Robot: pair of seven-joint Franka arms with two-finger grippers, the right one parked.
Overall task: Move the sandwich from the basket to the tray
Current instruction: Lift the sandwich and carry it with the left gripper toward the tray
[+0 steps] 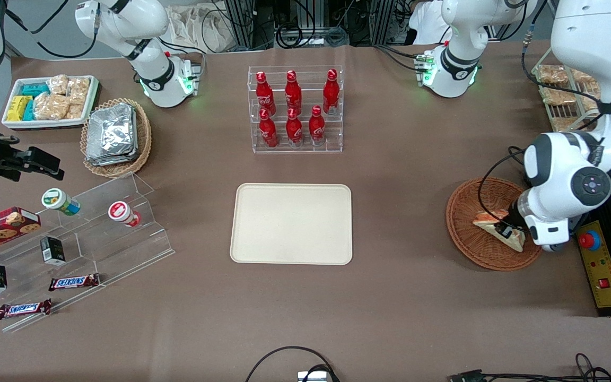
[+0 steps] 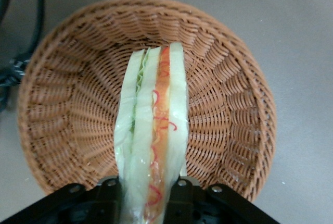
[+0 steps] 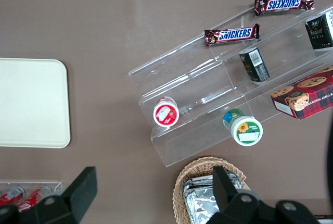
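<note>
The clear-wrapped sandwich point(image 2: 154, 130) is a pale bread wedge with an orange-red and green filling edge. It sits over the middle of the reddish-brown wicker basket point(image 2: 67, 104). My left gripper point(image 2: 148, 195) is shut on its near end, one black finger pressed to each side. From the front, the sandwich point(image 1: 496, 225) lies in the basket point(image 1: 470, 212) at the working arm's end of the table, with the gripper point(image 1: 507, 229) on it. The cream tray point(image 1: 291, 223) lies bare at the table's middle; its corner point(image 3: 31, 104) shows in the right wrist view.
A clear rack of red bottles point(image 1: 295, 109) stands farther from the front camera than the tray. A stepped acrylic display point(image 1: 80, 241) with snacks and a foil-packet basket point(image 1: 116, 135) are toward the parked arm's end. A yellow control box point(image 1: 600, 265) sits beside the basket.
</note>
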